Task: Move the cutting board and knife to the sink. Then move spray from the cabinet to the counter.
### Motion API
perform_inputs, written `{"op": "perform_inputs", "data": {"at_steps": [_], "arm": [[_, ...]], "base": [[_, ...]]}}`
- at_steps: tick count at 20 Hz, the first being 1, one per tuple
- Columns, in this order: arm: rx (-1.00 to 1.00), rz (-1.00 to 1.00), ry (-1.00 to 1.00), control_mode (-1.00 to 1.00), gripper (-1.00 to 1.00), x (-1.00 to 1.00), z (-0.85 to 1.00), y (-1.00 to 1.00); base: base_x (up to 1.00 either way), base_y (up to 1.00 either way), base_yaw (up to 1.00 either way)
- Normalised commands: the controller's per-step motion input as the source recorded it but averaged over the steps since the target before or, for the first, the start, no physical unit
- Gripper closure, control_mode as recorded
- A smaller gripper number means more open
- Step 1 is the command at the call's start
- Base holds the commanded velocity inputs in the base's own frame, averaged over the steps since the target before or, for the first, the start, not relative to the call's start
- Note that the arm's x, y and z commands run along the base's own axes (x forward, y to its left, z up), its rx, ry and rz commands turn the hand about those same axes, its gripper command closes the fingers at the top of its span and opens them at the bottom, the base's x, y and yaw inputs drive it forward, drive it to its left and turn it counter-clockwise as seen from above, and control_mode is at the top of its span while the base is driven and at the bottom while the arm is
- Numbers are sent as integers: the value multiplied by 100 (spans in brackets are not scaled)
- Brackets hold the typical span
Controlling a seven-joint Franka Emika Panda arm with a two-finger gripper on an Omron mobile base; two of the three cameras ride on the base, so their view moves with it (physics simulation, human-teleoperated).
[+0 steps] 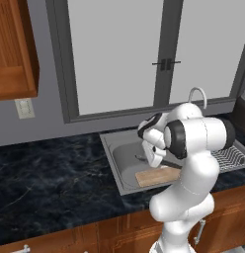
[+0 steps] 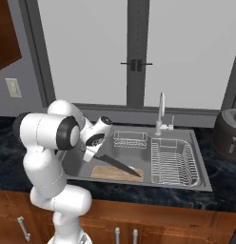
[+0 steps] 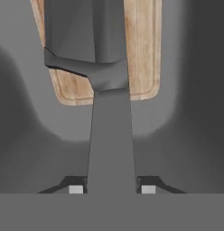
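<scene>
We had the knife (image 3: 110, 135) pinched by its handle between the fingers (image 3: 76, 188) of the gripper (image 3: 112, 189), jaws narrow on either side of the grey grip. The blade ran out ahead of the hand and hung over the board (image 3: 141, 49), which already lay flat on the floor of the sink (image 2: 201, 183).

From the right base view the knife (image 2: 117, 164) slanted down from the gripper (image 2: 91, 153), its tip low and close to the board (image 2: 110, 174); we could not tell whether it touched. In the left base view the board (image 1: 156, 176) sat in the basin's near end, partly behind our arm.

We judged the knife stiff and light, but long, so held at the handle end it would want to pivot in the grip. The smooth handle looked slippery, so a firm hold seemed right. The handle was the proper place to take it, well clear of the edge. The board we judged rigid, flat and hard to lift from a flat floor, best taken by an edge.

The spray, by our reckoning, was still to be fetched from the cabinet (image 1: 13, 49) to the counter (image 1: 50, 173).
</scene>
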Motion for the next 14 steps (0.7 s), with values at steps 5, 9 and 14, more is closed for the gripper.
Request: {"op": "perform_inputs", "data": {"at_steps": [5,9,14], "arm": [[0,10,0,-100,100,18,-9,-4],[0,8,0,-100,100,18,-15,-1],[3,1,0,-100,100,24,-19,0]], "base": [[0,0,0],[0,0,0],[0,0,0]]}}
